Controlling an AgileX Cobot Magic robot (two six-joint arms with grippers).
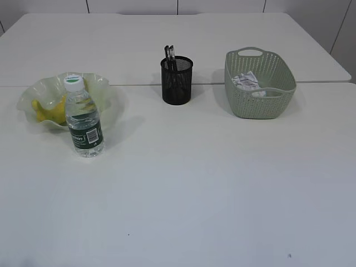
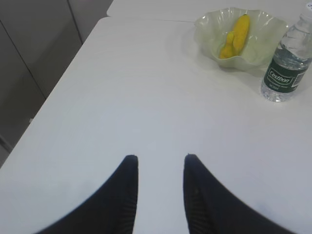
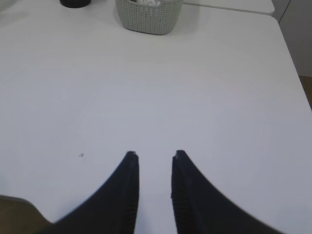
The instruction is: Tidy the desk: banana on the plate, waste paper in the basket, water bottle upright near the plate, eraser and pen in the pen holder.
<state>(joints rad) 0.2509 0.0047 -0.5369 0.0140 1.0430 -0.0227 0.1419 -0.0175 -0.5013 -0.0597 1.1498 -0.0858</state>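
A yellow banana (image 1: 47, 113) lies on the wavy glass plate (image 1: 105, 86) at the left; both also show in the left wrist view, banana (image 2: 235, 34), plate (image 2: 273, 24). A water bottle (image 1: 83, 119) stands upright just in front of the plate, also in the left wrist view (image 2: 287, 68). A black mesh pen holder (image 1: 177, 80) holds pens (image 1: 169, 55); the eraser is not visible. Crumpled waste paper (image 1: 246, 80) lies in the green basket (image 1: 278, 100). My left gripper (image 2: 160, 158) and right gripper (image 3: 154, 155) are open, empty, above bare table, out of the exterior view.
The basket (image 3: 148, 17) and the pen holder's base (image 3: 74, 3) show at the top of the right wrist view. The table's left edge (image 2: 63, 73) and right edge (image 3: 291, 63) are near the grippers. A seam (image 1: 139, 85) runs across the table behind the objects.
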